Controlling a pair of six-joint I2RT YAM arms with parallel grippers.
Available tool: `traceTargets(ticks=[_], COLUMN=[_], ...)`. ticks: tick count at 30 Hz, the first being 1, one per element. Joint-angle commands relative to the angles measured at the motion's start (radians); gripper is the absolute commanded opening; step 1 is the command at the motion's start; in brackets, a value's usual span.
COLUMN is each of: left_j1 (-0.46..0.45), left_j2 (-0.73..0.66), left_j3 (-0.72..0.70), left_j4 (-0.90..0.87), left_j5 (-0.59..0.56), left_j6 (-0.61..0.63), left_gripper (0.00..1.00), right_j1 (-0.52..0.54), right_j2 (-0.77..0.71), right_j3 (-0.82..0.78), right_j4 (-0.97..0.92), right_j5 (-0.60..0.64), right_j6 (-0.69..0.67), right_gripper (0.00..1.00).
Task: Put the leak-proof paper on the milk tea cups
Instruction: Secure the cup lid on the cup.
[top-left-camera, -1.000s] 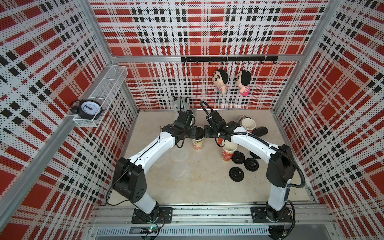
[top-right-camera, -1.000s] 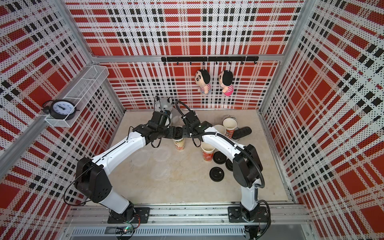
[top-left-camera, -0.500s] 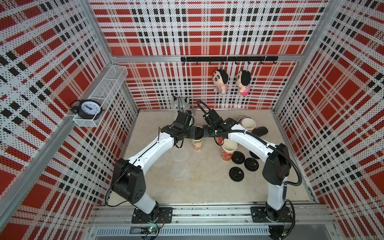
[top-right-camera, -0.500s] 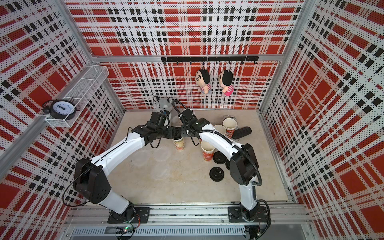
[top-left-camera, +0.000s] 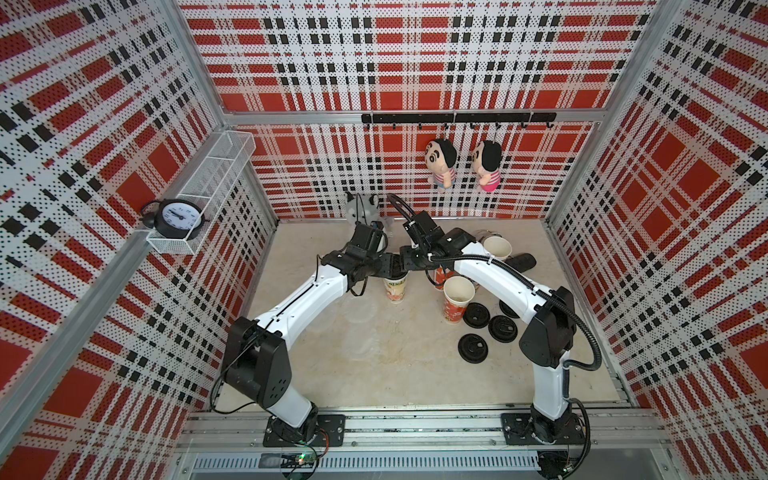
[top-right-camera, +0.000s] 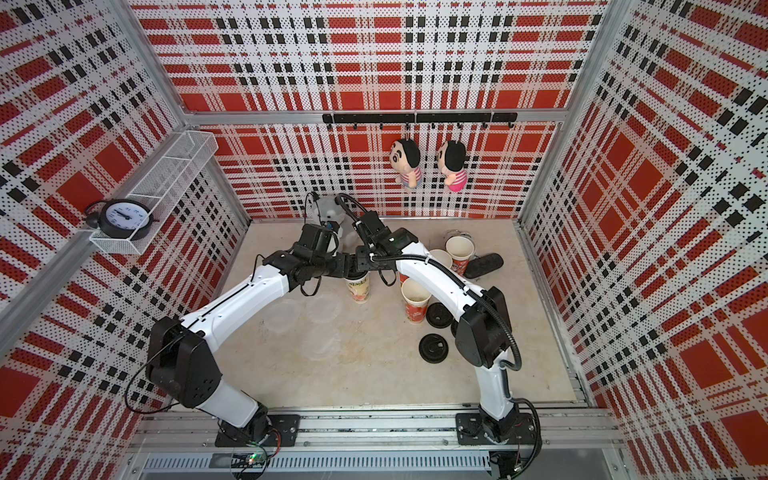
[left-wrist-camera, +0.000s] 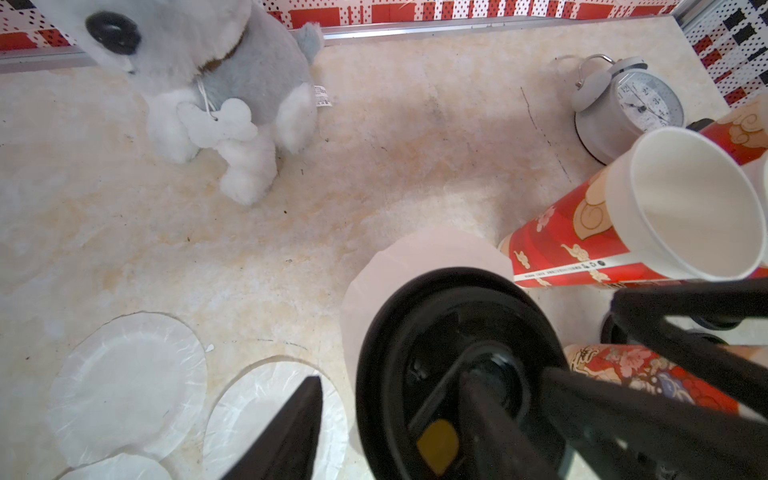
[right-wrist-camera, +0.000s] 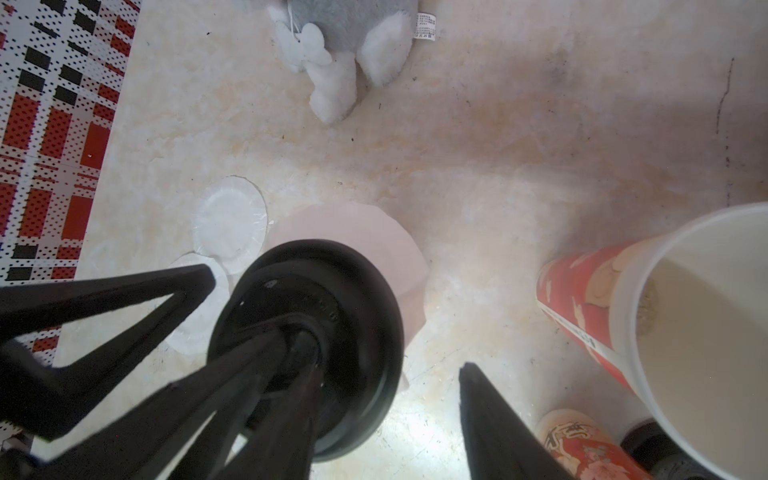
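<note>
Two grippers now meet above the cream cup (top-left-camera: 395, 291), and the right gripper (top-left-camera: 410, 266) has risen a little beside the left gripper (top-left-camera: 384, 268), which has barely moved. Both stand spread, pinching nothing, one fingertip of each at the middle of the glossy black round lid (left-wrist-camera: 399, 332). Under it, a thin matte leak-proof paper (left-wrist-camera: 415, 257) caps the cup, nearer the tabletop's (top-left-camera: 395, 386) back edge; crinkly translucent sheets (left-wrist-camera: 129, 386) lie toward its left edge.

Beige tabletop (top-left-camera: 374, 374): cups (top-left-camera: 454, 311), paper sheets (left-wrist-camera: 129, 386), black lids (top-left-camera: 473, 347)

red cartoon-print cups (left-wrist-camera: 573, 241), black lid (left-wrist-camera: 399, 316), whitish paper (left-wrist-camera: 129, 386)
</note>
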Motion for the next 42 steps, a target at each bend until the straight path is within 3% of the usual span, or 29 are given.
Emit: traceTargets(ticks=[1,13,31,42], left_j1=[0.003,-0.005,-0.007,0.072], left_j2=[0.049,0.049,-0.023,-0.124], left_j3=[-0.050,-0.041,0.076,-0.015], left_j4=[-0.135,-0.135,-0.141,-0.114], left_j5=[-0.015,-0.008,0.019,0.005], left_j6=[0.010,0.009,0.000,-0.056], left_gripper=[0.56,0.56,0.57,0.37], right_j1=[0.006,0.006,0.002,0.002], right_j2=[-0.042,0.036,0.034,0.034], right_j3=[-0.021,-0.004,-0.119,-0.136], right_j4=[0.044,0.052,0.051,0.051], right_j5=[-0.048,-0.069,-0.035,-0.037], right_j6=[0.007,0.021,0.041,0.041], right_gripper=[0.57,0.56,0.56,0.56])
